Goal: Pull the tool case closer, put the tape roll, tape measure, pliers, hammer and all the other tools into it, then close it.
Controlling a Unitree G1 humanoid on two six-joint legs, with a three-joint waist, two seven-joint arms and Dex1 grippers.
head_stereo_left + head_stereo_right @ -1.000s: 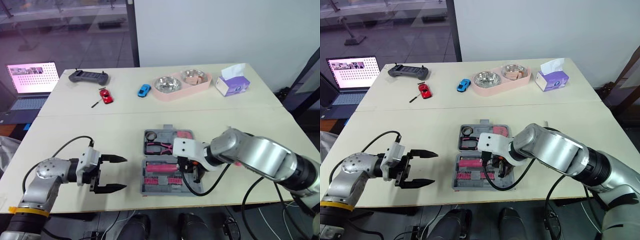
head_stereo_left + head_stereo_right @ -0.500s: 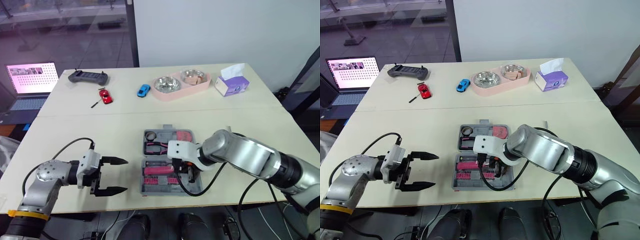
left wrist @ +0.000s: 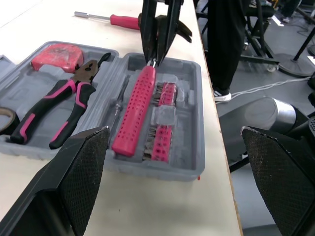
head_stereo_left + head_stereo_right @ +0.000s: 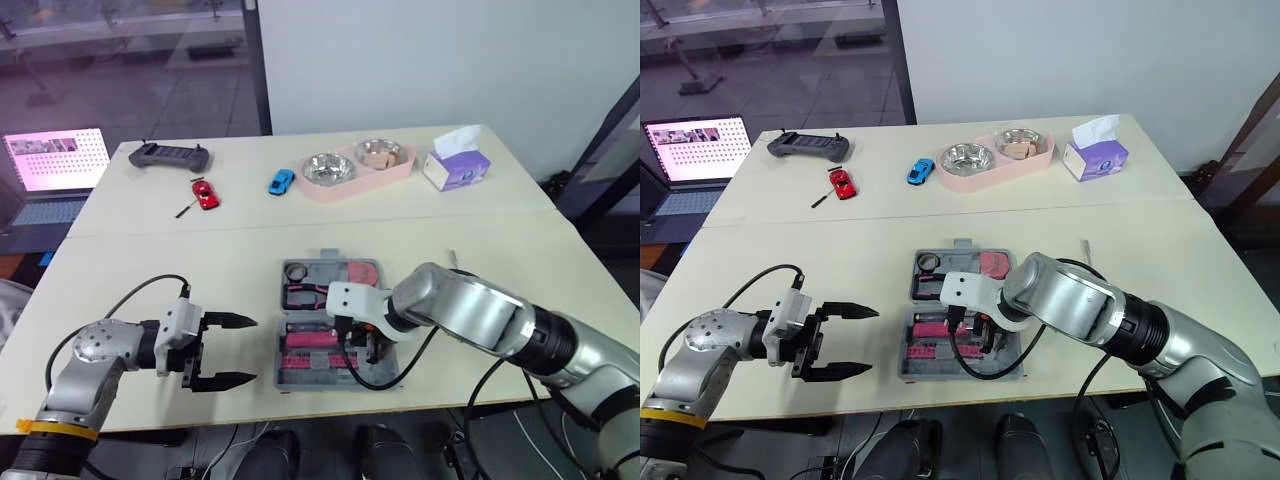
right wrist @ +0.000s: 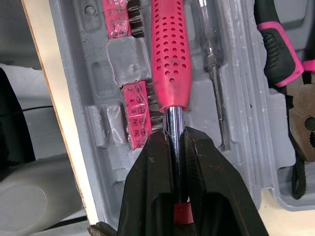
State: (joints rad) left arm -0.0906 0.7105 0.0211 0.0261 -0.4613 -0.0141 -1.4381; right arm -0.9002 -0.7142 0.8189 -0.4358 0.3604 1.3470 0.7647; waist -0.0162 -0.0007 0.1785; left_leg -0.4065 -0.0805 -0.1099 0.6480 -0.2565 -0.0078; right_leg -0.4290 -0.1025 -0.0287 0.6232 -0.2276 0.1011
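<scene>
Open tool case (image 3: 194, 162), near centre of table (image 4: 150, 260): tape roll (image 4: 297, 271), pliers (image 4: 310, 293), tape measure (image 4: 362, 271) in far half; pink-handled hammer (image 5: 170, 54), bit strips (image 5: 135, 115) in near half. Right gripper (image 5: 175, 133) clamped on hammer's steel shaft; left gripper (image 4: 250, 350) spread wide, empty, left of case.

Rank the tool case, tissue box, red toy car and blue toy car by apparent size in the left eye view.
Largest: tool case.
Next: tissue box, though farther away.
Smallest: red toy car and blue toy car, alike; unranked.
</scene>
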